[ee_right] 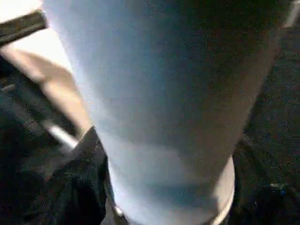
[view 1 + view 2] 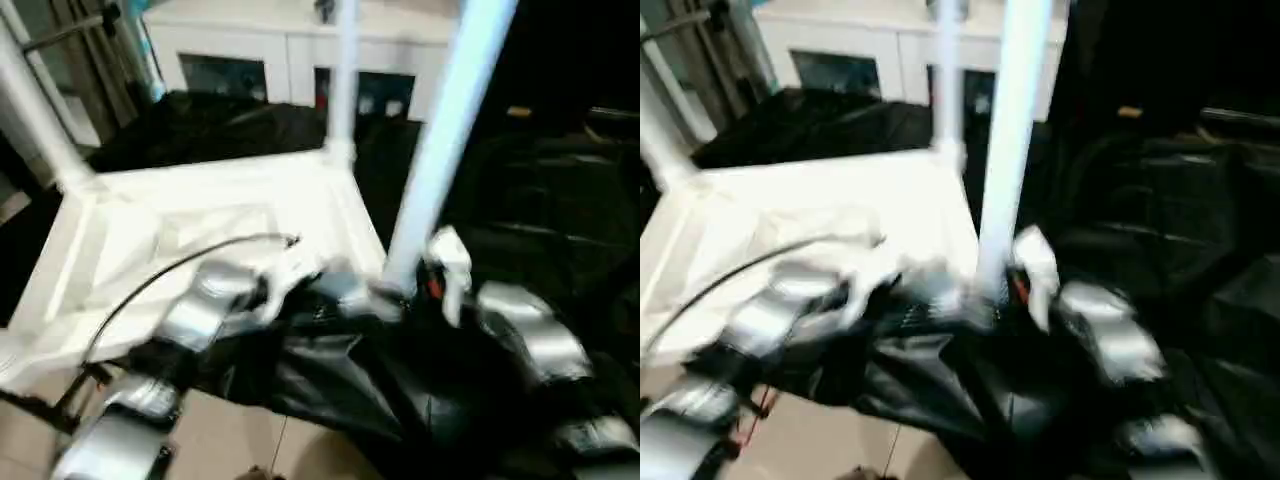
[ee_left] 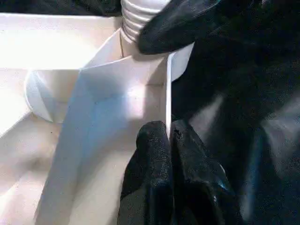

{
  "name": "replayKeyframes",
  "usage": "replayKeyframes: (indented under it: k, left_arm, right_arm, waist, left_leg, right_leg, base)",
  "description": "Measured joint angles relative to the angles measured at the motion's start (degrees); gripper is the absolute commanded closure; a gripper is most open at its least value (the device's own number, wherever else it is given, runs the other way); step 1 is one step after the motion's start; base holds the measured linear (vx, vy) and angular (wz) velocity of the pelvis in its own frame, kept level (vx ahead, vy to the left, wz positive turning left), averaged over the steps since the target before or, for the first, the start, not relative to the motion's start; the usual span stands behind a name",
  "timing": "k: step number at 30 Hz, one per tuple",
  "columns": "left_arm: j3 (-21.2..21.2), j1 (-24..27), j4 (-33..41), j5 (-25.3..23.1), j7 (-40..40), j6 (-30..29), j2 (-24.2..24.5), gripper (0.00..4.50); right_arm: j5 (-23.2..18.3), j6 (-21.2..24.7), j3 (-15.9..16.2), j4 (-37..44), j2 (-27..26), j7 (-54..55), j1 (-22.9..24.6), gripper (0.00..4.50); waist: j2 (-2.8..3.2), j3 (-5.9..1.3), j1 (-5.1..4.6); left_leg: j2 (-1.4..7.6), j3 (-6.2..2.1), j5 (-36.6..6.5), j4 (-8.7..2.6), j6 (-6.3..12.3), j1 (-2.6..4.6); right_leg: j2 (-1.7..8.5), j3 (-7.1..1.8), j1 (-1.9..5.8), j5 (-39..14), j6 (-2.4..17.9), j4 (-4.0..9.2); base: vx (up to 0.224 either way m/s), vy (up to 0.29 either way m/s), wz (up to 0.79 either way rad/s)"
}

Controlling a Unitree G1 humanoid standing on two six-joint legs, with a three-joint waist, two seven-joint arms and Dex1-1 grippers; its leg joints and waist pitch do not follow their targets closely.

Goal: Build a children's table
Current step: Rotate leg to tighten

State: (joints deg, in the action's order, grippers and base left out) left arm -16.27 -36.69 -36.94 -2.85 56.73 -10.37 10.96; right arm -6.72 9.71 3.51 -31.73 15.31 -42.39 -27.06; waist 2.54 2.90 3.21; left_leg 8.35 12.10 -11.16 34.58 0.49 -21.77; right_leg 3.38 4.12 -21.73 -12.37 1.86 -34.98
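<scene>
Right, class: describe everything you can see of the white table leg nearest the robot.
The leg is a long, smooth white tube, plastic by its look, leaning slightly. Its ribbed, threaded end sits at the corner socket of the upturned tabletop, which lies on black cloth. The right gripper is at its base, one black finger against the threads. The left gripper pinches the tabletop's thin edge nearby.
</scene>
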Motion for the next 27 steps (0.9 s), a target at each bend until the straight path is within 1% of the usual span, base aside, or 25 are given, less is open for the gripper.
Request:
replayKeyframes:
  k: [3, 5, 8, 9, 10, 11, 12, 14, 15, 18, 21, 24, 27]
  left_arm:
    - [0.9, -2.5, -3.4, -0.4, -6.7, -2.4, -3.8, 4.50]
    - [1.1, -3.6, -4.9, -0.5, -9.1, -2.9, -5.3, 4.50]
    - [1.9, -5.0, -7.1, -1.3, -12.1, -3.0, -7.2, 4.50]
    - [2.0, -5.2, -7.6, -1.4, -12.6, -2.7, -7.5, 4.50]
    - [2.0, -5.4, -7.9, -1.4, -12.7, -2.5, -7.6, 4.50]
    - [1.9, -5.4, -7.9, -1.5, -12.8, -2.3, -7.6, 4.50]
    - [1.9, -5.4, -7.9, -1.7, -12.8, -2.1, -7.5, 4.50]
    - [1.7, -5.4, -7.9, -2.0, -12.3, -1.8, -7.4, 4.50]
    - [1.3, -5.4, -7.8, -2.0, -11.5, -1.3, -7.0, 4.50]
    - [0.7, -4.5, -6.3, -2.1, -8.7, -0.3, -5.4, 4.50]
    - [0.5, -3.9, -5.3, -2.0, -6.3, 0.2, -4.5, 4.50]
    - [-0.2, -2.2, -2.7, -1.5, -1.5, 1.0, -2.6, 4.50]
    - [-0.6, -1.2, -1.6, -1.0, 3.1, 2.3, -0.6, 4.50]
  right_arm:
    - [0.8, 0.0, -2.2, -4.0, -3.1, 9.6, -2.8, 1.72]
    - [0.9, -0.6, -3.2, -5.7, -4.2, 13.1, -3.7, 1.72]
    - [2.3, -2.5, -4.4, -8.5, -6.3, 19.0, -5.4, 1.72]
    - [2.3, -2.9, -4.9, -9.4, -6.5, 19.4, -5.8, 1.38]
    - [2.2, -3.0, -5.3, -9.6, -6.7, 19.4, -6.0, 1.17]
    - [2.1, -3.0, -5.3, -9.7, -6.8, 19.4, -6.0, 1.03]
    - [2.1, -3.0, -5.4, -9.7, -7.0, 19.2, -6.0, 1.00]
    - [2.1, -3.1, -5.4, -9.7, -7.0, 18.5, -6.0, 0.68]
    - [2.1, -3.4, -5.3, -9.7, -6.7, 17.1, -6.0, 0.59]
    - [2.1, -3.8, -4.1, -9.1, -4.7, 10.5, -5.3, 0.59]
    - [1.8, -4.1, -3.6, -8.1, -3.1, 6.2, -4.5, 0.59]
    - [0.2, -3.5, -2.1, -5.3, 0.2, -2.4, -2.6, 0.59]
    - [-1.2, -1.5, -0.7, -2.4, 2.9, -9.9, -1.3, 0.59]
  waist:
    - [0.01, 0.00, -0.09]
    - [0.02, -0.01, 0.01]
    - [0.04, -0.02, 0.09]
    - [0.05, -0.03, 0.15]
    - [0.05, -0.03, 0.16]
    - [0.05, -0.02, 0.16]
    - [0.05, -0.03, 0.13]
    - [0.04, -0.02, 0.07]
    - [0.05, -0.02, 0.08]
    - [0.09, -0.02, 0.01]
    - [0.11, -0.03, 0.07]
    - [0.17, 0.00, 0.29]
    - [0.23, 0.03, 0.45]
  left_leg:
    - [-0.03, 0.02, 0.0, 0.02, 0.03, 0.04]
    - [-0.05, 0.02, 0.0, 0.02, 0.04, 0.08]
    - [-0.04, 0.02, 0.0, -0.01, 0.04, 0.07]
    - [-0.04, 0.02, 0.0, -0.03, 0.04, 0.07]
    - [-0.04, 0.02, 0.0, -0.04, 0.04, 0.06]
    - [-0.04, 0.01, 0.0, -0.06, 0.05, 0.04]
    - [-0.03, 0.01, 0.0, -0.06, 0.04, 0.01]
    - [-0.02, 0.01, 0.0, -0.05, 0.05, -0.04]
    - [-0.02, 0.01, 0.0, -0.06, 0.05, -0.07]
    - [-0.02, 0.02, 0.0, -0.06, 0.07, -0.18]
    - [0.00, 0.01, 0.1, -0.09, 0.25, -0.21]
    - [0.02, 0.01, 0.1, -0.11, 0.35, -0.26]
    - [0.02, 0.01, 0.1, -0.10, 0.34, -0.29]
  right_leg:
    - [0.01, -0.06, 0.03, 0.0, 0.0, 0.00]
    - [0.02, -0.07, 0.12, 0.0, 0.0, 0.00]
    - [0.01, -0.06, 0.11, 0.1, -0.1, -0.01]
    - [0.01, -0.06, 0.11, 0.1, -0.1, -0.01]
    - [0.01, -0.05, 0.10, 0.1, -0.1, -0.01]
    - [0.01, -0.04, 0.09, 0.1, -0.1, -0.01]
    - [0.01, -0.04, 0.06, 0.1, -0.1, -0.01]
    - [0.01, -0.04, 0.01, 0.1, -0.1, -0.01]
    - [0.01, -0.03, -0.02, 0.1, -0.1, -0.01]
    - [0.01, -0.02, -0.12, 0.1, -0.1, 0.00]
    - [0.01, 0.02, -0.16, 0.1, -0.1, 0.00]
    - [0.01, 0.05, -0.19, 0.1, -0.2, 0.02]
    - [0.01, 0.07, -0.20, 0.1, -0.2, 0.01]
  base:
    - [0.000, 0.000, 0.00]
    - [0.000, 0.000, 0.00]
    - [0.000, 0.000, 0.00]
    - [0.000, 0.000, 0.00]
    - [0.000, 0.000, 0.00]
    - [0.000, 0.000, 0.00]
    - [0.000, 0.000, 0.00]
    - [0.000, 0.000, 0.00]
    - [0.000, 0.000, 0.00]
    - [0.000, 0.000, 0.00]
    - [0.000, 0.000, 0.00]
    - [0.000, 0.000, 0.00]
    - [0.000, 0.000, 0.00]
